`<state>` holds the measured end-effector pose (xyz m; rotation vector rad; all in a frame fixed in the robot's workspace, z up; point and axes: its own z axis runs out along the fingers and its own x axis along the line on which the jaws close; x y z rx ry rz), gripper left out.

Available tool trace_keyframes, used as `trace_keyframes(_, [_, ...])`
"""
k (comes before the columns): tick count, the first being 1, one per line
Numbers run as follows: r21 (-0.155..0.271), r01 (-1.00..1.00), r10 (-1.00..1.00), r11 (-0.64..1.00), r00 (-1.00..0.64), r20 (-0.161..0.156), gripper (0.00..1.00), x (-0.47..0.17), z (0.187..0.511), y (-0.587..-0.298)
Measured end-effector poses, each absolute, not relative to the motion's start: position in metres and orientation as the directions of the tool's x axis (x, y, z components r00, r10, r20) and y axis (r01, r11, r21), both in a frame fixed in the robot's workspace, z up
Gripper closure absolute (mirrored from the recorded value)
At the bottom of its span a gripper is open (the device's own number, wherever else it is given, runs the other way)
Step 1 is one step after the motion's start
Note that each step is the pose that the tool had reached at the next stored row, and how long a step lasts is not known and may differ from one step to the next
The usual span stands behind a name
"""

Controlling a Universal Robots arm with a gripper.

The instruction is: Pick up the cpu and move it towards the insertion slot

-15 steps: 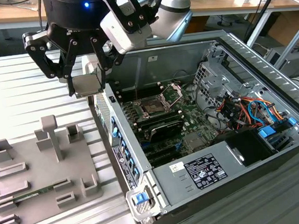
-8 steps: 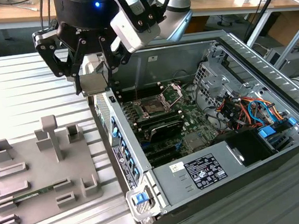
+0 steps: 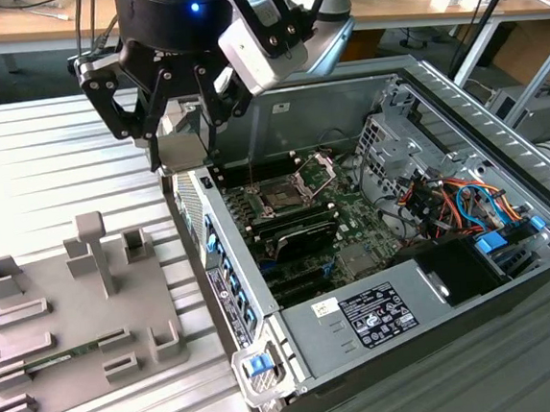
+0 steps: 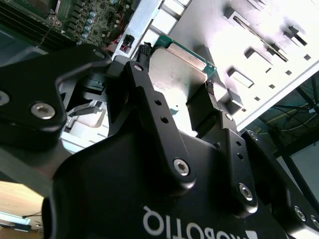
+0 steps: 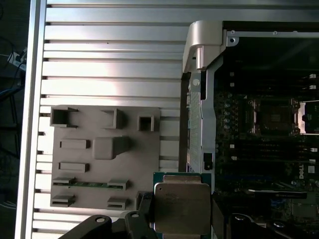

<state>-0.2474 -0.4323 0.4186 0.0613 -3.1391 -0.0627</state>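
Note:
My black gripper (image 3: pixel 182 152) hangs above the case's wall on the exterior view's left side, shut on the cpu (image 3: pixel 181 145), a small flat square chip with a silvery top. In both wrist views the cpu (image 5: pixel 182 206) (image 4: pixel 175 69) sits clamped by its edges between two dark fingers (image 4: pixel 205 97). The insertion slot (image 3: pixel 288 191) is a square socket with a dark centre and an opened shiny metal frame on the green board inside the case. It lies a short way to the exterior view's right of the gripper and below it. The first wrist view shows the insertion slot (image 5: pixel 271 117) too.
A grey plastic tray (image 3: pixel 73 320) with raised holders lies on the ribbed metal table, holding a thin green memory stick (image 5: pixel 87 183). The open computer case (image 3: pixel 500 138) has tall metal walls, a drive cage, coloured cables and a power supply (image 3: pixel 372 318) around the board.

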Motion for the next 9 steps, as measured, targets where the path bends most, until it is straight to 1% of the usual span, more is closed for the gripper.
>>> trace_keyframes(9, [0.04,-0.039,-0.039,0.998,-0.999,0.0,0.45,-0.2386,0.4186,-0.4323])
